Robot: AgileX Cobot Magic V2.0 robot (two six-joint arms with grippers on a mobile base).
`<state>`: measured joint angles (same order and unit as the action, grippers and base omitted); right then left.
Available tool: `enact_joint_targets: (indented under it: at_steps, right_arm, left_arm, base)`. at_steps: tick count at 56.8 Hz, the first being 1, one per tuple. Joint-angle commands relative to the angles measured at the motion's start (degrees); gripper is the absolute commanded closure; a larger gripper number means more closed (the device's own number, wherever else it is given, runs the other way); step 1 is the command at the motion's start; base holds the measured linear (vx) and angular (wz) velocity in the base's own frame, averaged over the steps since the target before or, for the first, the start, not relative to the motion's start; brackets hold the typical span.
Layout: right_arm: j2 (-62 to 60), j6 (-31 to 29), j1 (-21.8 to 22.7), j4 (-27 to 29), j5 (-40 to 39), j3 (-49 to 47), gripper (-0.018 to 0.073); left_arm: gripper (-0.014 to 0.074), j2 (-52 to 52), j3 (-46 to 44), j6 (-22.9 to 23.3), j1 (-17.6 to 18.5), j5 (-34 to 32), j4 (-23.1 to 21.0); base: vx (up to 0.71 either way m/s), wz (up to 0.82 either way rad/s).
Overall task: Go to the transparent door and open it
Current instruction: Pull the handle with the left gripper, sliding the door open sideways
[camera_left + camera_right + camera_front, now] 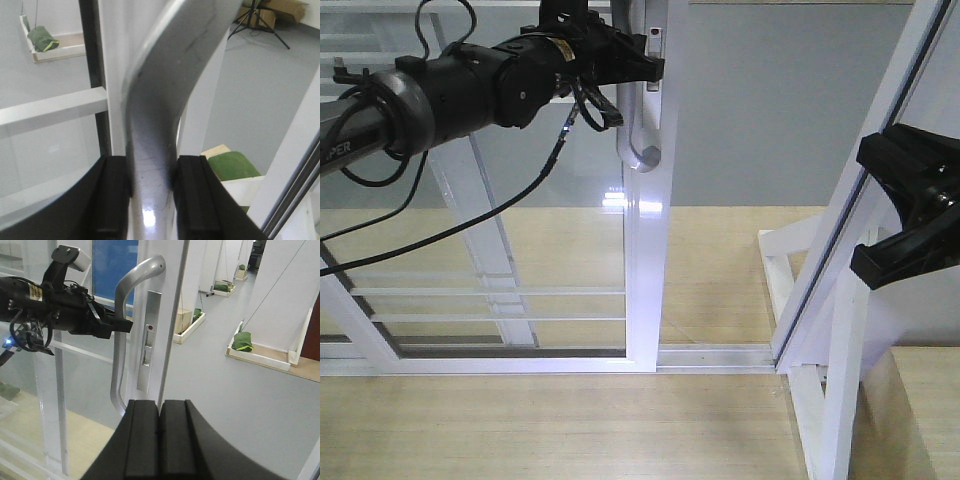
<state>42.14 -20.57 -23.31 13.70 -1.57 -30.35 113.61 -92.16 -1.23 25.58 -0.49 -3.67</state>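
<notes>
The transparent door is a glass panel with thin white bars, and I see its white stile at the centre of the front view. A curved silver pull handle runs down that stile. My left gripper is shut on the handle, with one black pad pressed against each side. In the front view the left gripper meets the handle near its top. My right gripper is shut with nothing between its pads. It hangs well to the right of the door handle.
A slanted white outer frame post stands to the right, with a gap between it and the door stile. The bottom track runs along the wooden floor. Beyond the glass lie grey floor, trays holding green bundles and a tripod.
</notes>
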Motion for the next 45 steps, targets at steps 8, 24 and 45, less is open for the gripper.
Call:
enact_joint_targets:
  at_steps: [8, 24, 45]
  right_arm:
    - [-0.2, -0.4, 0.3, -0.4, -4.4, -1.8, 0.0564]
    - [-0.2, -0.4, 0.3, -0.4, -4.3, -1.8, 0.0564]
    - [-0.2, -0.6, 0.3, -0.4, -4.5, -1.8, 0.0564]
  left_arm:
    - [0.0596, -4.5, -1.8, -0.4, -5.0, -6.5, -1.1]
    - [0.0596, -4.6, -1.8, -0.4, -8.2, -6.5, -1.1]
    - [0.0596, -6.9, -1.8, -3.1, -13.1, -6.0, -1.0]
  base:
    - [0.0, 0.0]
    - [0.0, 0.01]
    - [0.0, 0.0]
